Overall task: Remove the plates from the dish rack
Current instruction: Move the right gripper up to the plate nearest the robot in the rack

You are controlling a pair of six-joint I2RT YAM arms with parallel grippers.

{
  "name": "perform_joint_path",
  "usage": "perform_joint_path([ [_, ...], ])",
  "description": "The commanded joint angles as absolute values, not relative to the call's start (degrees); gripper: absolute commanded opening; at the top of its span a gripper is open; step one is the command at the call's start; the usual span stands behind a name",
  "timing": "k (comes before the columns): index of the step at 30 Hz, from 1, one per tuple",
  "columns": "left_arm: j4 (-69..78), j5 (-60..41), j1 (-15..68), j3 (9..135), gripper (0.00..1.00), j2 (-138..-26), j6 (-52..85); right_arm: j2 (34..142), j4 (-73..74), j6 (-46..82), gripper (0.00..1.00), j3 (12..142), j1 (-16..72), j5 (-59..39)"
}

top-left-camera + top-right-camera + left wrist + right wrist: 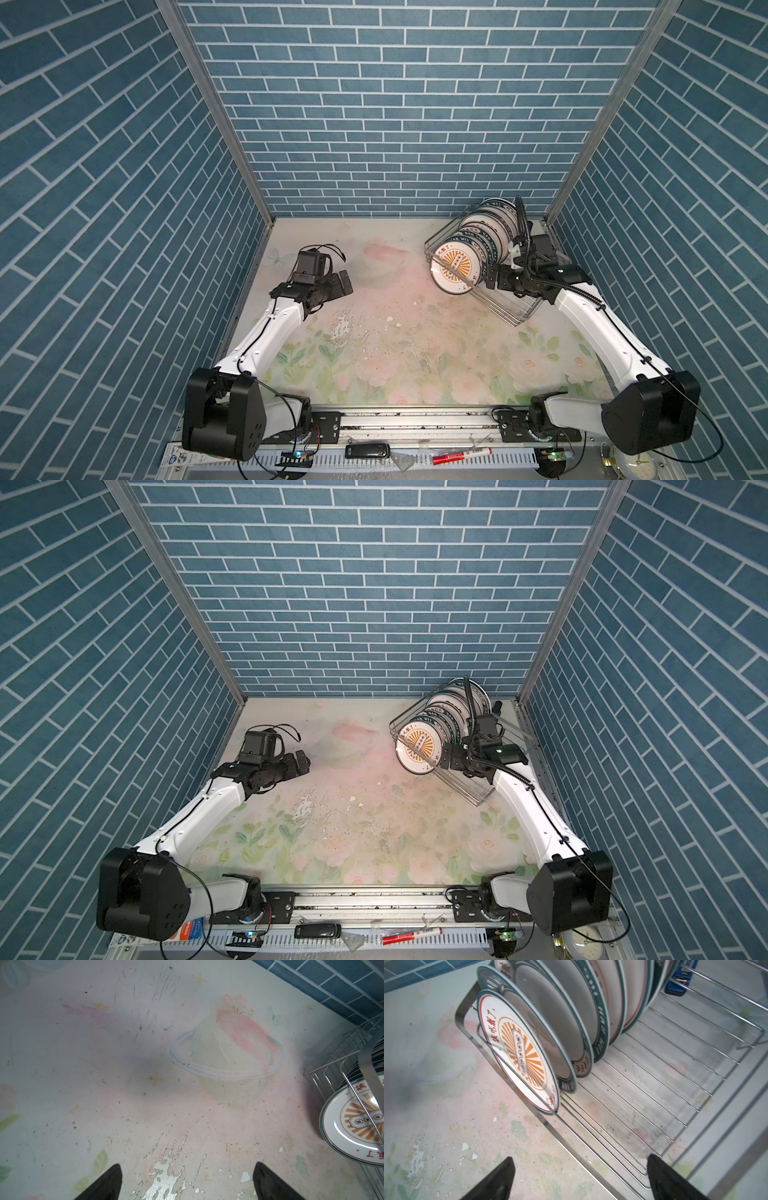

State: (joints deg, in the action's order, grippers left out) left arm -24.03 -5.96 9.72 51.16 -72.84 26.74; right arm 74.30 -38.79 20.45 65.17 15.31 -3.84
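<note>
Plates stand in the rack, and the right gripper is the close one.

The plates [571, 1022] stand on edge in a row inside the dish rack [515, 321], at the far right corner of the table [374, 332]. The row runs back toward the wall. The front plate [457, 266], with the orange sun, faces out. The right gripper [580, 1161] is just beside it, over the bare end of the rack, spread wide and empty. The left gripper [345, 282] is spread and empty too, well apart across the table.

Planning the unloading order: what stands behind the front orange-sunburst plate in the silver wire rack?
Behind the orange-sunburst plate stand more white plates with teal rims, packed along the silver wire rack. Each covers most of the next, so designs and count are hidden.
</note>
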Motion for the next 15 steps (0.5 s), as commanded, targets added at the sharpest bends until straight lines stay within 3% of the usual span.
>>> perform_joint_path([
  [1,-22.65,-6.46,9.50,50.47,0.99,-72.07,26.38,76.41,-32.48,17.00,0.99,65.25,16.20,-9.53],
  [5,-20.80,-7.50,9.49,49.49,0.99,-71.74,26.80,79.27,-27.89,16.63,0.99,64.59,17.23,-11.72],
  [15,-21.35,-6.53,9.49,49.57,0.99,-71.91,26.08,86.81,-22.76,17.53,0.75,66.04,17.31,-13.34],
])
